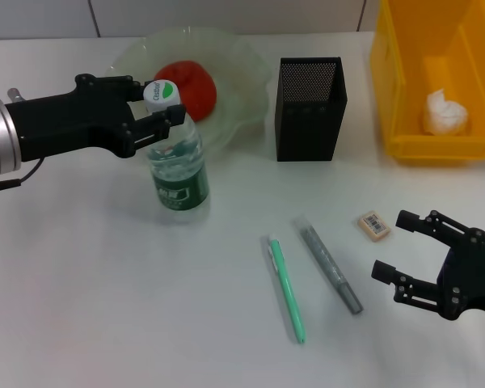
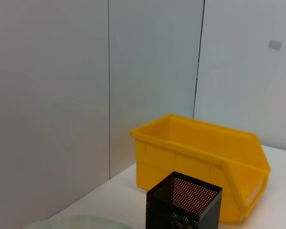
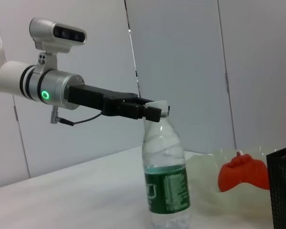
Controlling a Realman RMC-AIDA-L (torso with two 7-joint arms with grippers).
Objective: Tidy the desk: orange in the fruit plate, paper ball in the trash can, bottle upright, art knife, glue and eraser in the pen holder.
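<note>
Bottle point(image 1: 178, 166): clear thin plastic, ribbed and glossy; dark green printed label; smooth white plastic cap.
Fruit plate point(image 1: 250, 65): translucent pale-green glass, shiny, ruffled rim.
Orange point(image 1: 187, 87): red-orange skin, dull sheen.
Pen holder point(image 1: 309, 109): black metal mesh, matt, finely perforated.
Trash can point(image 1: 400, 89): bright yellow moulded plastic, smooth, slight gloss.
Paper ball point(image 1: 445, 113): white paper, crumpled, matt.
Eraser point(image 1: 375, 224): beige rubbery block, matt, paper barcode sticker.
Green pen point(image 1: 286, 288): smooth mint-green plastic.
Grey pen point(image 1: 331, 265): grey barrel, semi-matt.
Left gripper point(image 1: 158, 109): black matt plastic fingers; brushed silver metal wrist.
Right gripper point(image 1: 406, 246): black matt plastic.
Table point(image 1: 105, 307): white, smooth, faint sheen.
</note>
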